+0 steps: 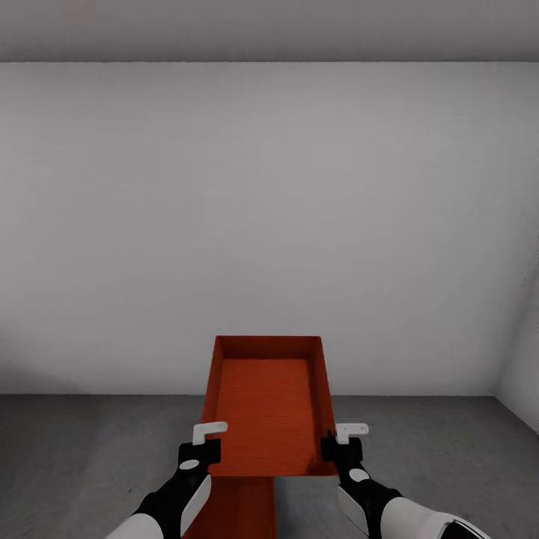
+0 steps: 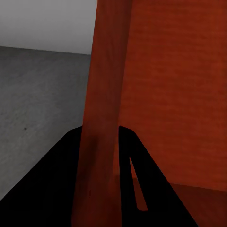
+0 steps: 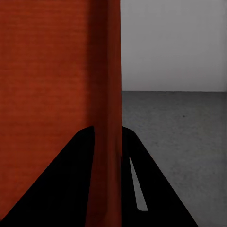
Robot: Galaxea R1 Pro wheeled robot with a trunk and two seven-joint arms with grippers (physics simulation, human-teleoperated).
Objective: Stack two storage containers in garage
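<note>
wall (image 1: 269,224): plain pale grey, bare | ceiling (image 1: 269,30): grey strip above

Pale grey wall (image 1: 269,224) is closing off the space ahead; a second wall (image 1: 524,352) is closing the right. Dark concrete floor (image 1: 90,449) is lying open to either side. Held storage container (image 1: 269,408) is filling the gap between left gripper (image 1: 201,448) and right gripper (image 1: 341,445). Second container (image 1: 239,509) is sitting directly beneath, blocking the floor there.

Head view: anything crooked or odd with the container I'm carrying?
Nothing stands out. The container sits level and empty, left gripper and right gripper each clamped on a side wall, above the other container.
</note>
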